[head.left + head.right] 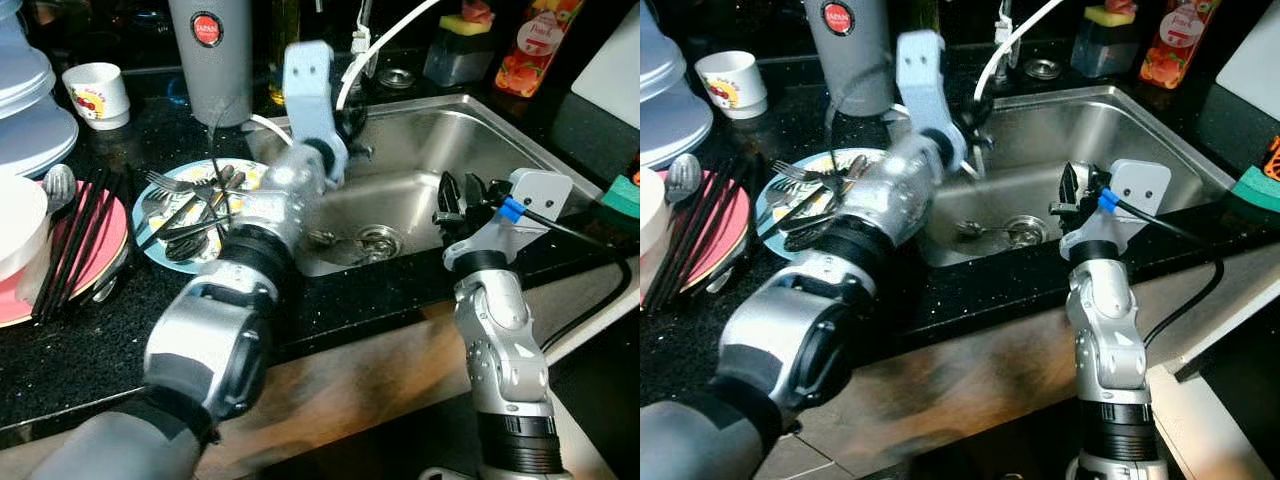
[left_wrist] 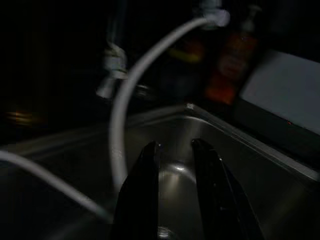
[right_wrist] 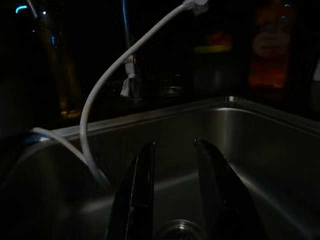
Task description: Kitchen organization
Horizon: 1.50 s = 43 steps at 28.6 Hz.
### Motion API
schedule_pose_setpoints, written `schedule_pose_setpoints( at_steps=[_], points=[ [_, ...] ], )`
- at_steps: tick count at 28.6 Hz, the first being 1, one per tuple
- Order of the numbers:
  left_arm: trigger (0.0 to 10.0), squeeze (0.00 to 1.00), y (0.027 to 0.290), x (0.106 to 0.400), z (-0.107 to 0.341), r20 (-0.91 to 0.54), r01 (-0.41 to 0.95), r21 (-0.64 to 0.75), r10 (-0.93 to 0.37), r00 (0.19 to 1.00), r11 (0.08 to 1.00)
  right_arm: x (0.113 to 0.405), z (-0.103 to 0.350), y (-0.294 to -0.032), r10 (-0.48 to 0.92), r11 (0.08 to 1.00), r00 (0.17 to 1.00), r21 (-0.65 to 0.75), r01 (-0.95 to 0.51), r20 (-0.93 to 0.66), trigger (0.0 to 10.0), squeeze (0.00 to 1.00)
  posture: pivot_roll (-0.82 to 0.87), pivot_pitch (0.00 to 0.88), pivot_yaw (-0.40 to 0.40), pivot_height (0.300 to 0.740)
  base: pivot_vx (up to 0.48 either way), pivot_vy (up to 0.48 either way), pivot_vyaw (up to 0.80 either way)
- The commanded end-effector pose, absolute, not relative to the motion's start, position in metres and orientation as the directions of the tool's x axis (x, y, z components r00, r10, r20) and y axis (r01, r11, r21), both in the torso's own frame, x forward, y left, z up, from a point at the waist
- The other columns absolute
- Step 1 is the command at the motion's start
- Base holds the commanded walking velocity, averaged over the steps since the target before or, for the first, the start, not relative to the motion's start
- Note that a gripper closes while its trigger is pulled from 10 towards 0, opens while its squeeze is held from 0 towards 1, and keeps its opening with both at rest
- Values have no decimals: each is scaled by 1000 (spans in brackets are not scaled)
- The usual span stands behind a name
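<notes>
Your steel sink (image 1: pixel 470 140) holds a spoon (image 1: pixel 985 230) lying beside the drain (image 1: pixel 378 238); left of it on the black counter (image 1: pixel 90 350), a blue plate (image 1: pixel 160 250) carries a heap of forks and spoons (image 1: pixel 195 205), and black chopsticks (image 1: pixel 75 245) lie across a pink plate (image 1: pixel 100 255); your left gripper (image 2: pixel 175 165) hangs over the basin by the white hose (image 2: pixel 125 100), fingers slightly apart, holding nothing; your right gripper (image 3: pixel 175 170) hovers at the sink's front edge, parted too; the head views alone show you the cup (image 1: pixel 97 94) and stacked bowls (image 1: pixel 30 110).

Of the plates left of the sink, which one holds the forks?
The small light-blue plate beside the sink holds the forks; the pink plate carries black chopsticks.
</notes>
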<state>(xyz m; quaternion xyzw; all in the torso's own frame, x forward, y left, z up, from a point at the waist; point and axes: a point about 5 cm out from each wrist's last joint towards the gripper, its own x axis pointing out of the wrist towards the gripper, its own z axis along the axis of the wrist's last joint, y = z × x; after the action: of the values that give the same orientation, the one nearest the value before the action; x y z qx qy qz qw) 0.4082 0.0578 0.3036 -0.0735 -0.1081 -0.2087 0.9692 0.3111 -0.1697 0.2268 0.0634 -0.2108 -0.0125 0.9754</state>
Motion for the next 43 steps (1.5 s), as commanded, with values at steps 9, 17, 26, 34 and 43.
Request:
schedule_pose_setpoints(
  at_steps=[9,17,26,34,43],
  points=[
    [10000,0,162,384,264,109,-19,-34,23,994,999,311,223,-168,-35,991,918,135,-20,396,10000,0,48,113,-24,740,0,0,0],
    [10000,0,180,359,274,165,-148,-72,158,974,986,314,225,-167,-16,991,918,126,-38,397,10000,0,55,108,-32,740,0,0,0],
    [10000,1000,167,343,263,128,-122,-55,129,983,991,312,226,-170,-15,993,916,115,-34,401,10000,0,29,98,-32,740,0,0,0],
    [10000,0,150,330,263,188,-185,58,171,967,981,314,226,-170,-13,993,916,113,-35,401,10000,0,33,89,-33,740,0,0,0],
    [10000,0,136,328,252,111,-180,66,172,979,982,315,227,-170,-7,993,916,109,-40,401,10000,0,28,96,-44,740,0,0,0]
  ],
)
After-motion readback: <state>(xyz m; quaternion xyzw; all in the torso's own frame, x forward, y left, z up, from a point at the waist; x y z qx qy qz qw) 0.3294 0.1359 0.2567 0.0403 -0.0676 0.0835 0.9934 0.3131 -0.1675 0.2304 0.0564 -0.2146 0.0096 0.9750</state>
